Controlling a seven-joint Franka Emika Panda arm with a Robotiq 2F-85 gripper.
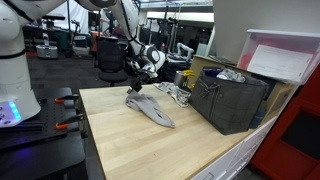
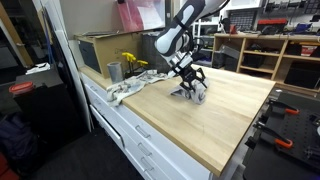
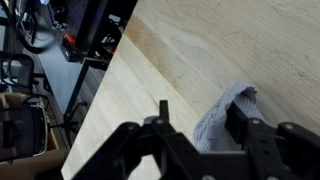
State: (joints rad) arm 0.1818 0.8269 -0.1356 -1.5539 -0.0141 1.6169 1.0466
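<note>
A grey cloth [image 1: 156,111] lies stretched out on the light wooden table [image 1: 130,140]. It also shows in an exterior view [image 2: 197,94] and in the wrist view [image 3: 222,122]. My gripper [image 1: 137,87] hangs over the cloth's far end, close to the table top, and shows in both exterior views [image 2: 189,87]. In the wrist view the jaws [image 3: 200,130] stand wide apart. A raised fold of the cloth sits between them, against the right-hand finger. The jaws are not closed on it.
A crumpled pale cloth [image 1: 172,92] lies beyond the grey one and hangs at the table edge [image 2: 131,84]. A dark crate [image 1: 231,100] stands at the table's end. A metal cup [image 2: 114,71] and a yellow item [image 2: 130,60] stand near a box.
</note>
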